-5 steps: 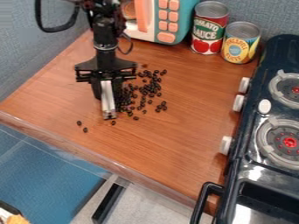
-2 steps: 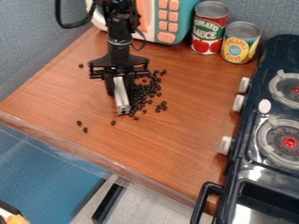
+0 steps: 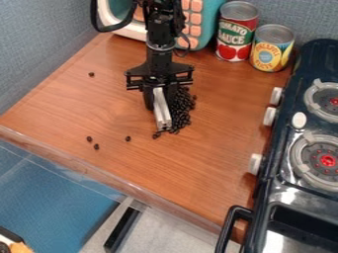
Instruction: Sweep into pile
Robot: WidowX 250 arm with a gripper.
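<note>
Your black gripper (image 3: 160, 101) clamps a silver metal bar (image 3: 161, 112) — sweep too fast and the small dark beans (image 3: 181, 109) beside it may scatter.

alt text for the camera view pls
A black robot gripper, silver bar at its tip, beside a pile of dark beans on a wooden counter; four stray beans lie left, two cans behind, a toy stove right.

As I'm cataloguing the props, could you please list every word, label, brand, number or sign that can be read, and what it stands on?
"TOMATO SAUCE": on the red and green can.
Lettering on the yellow and blue can: too small to read for certain.
Any marks on the peach buttons: too small to tell.
</note>
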